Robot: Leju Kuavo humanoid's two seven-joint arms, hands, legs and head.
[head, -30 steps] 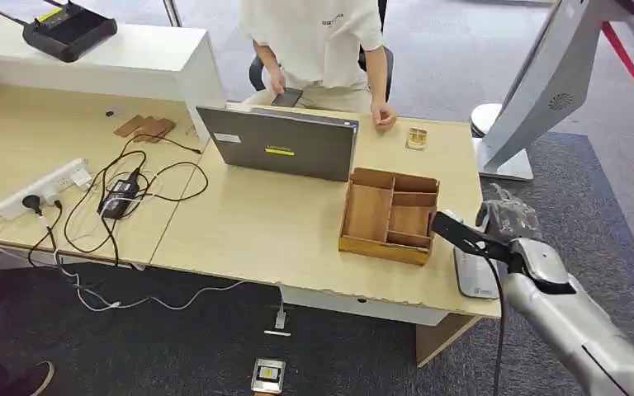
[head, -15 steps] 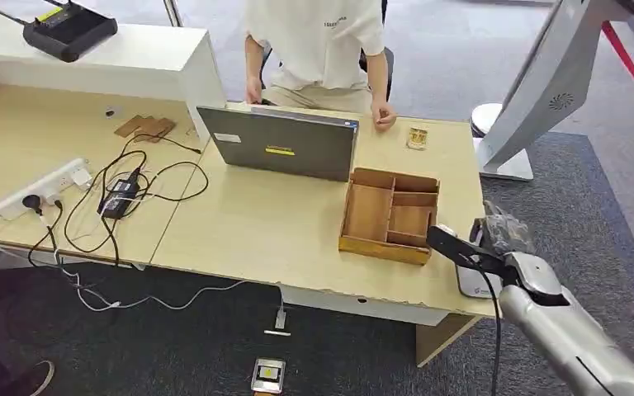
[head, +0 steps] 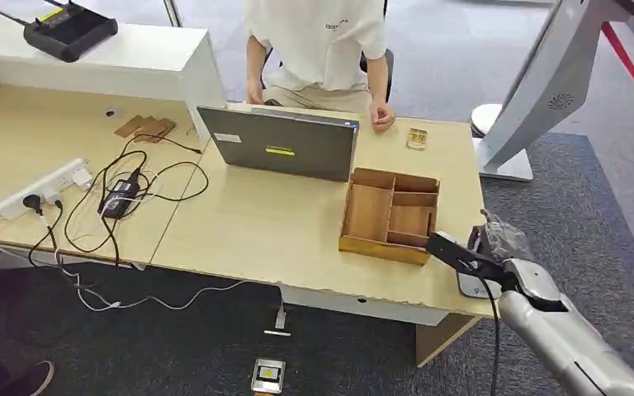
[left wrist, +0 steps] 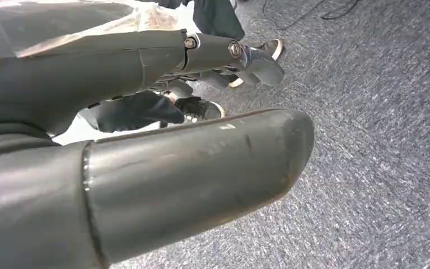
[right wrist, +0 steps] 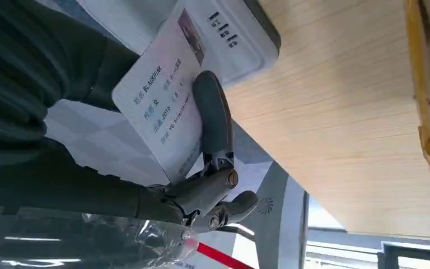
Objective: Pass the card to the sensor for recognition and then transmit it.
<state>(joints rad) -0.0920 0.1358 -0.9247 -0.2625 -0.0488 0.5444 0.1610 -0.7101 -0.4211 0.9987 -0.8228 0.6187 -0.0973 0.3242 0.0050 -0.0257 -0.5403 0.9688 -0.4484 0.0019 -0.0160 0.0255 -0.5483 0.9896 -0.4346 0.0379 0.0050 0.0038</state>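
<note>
My right hand (head: 502, 239) holds the card (right wrist: 165, 101): thumb on one face, a dark finger (right wrist: 213, 115) laid across the printed face, so fingers are closed on it. The card is white with a small photo and lines of print, and its far end pokes out past my fingertips over the sensor (right wrist: 232, 33), a white rounded pad with dark lettering. Can't tell if card and pad are touching or just close.

The sensor lies at the desk (head: 281, 231) edge, right under my fingers; in the head view it's mostly hidden by my wrist. The wooden tray (head: 390, 213) with compartments sits just beside my fingers, further onto the desk. Well beyond them: a laptop (head: 285, 142) and a person (head: 318, 45) seated behind it, one hand resting on the desk.

My left hand (left wrist: 145, 140) hangs over grey carpet, nothing in it, thumb and fingers apart.
</note>
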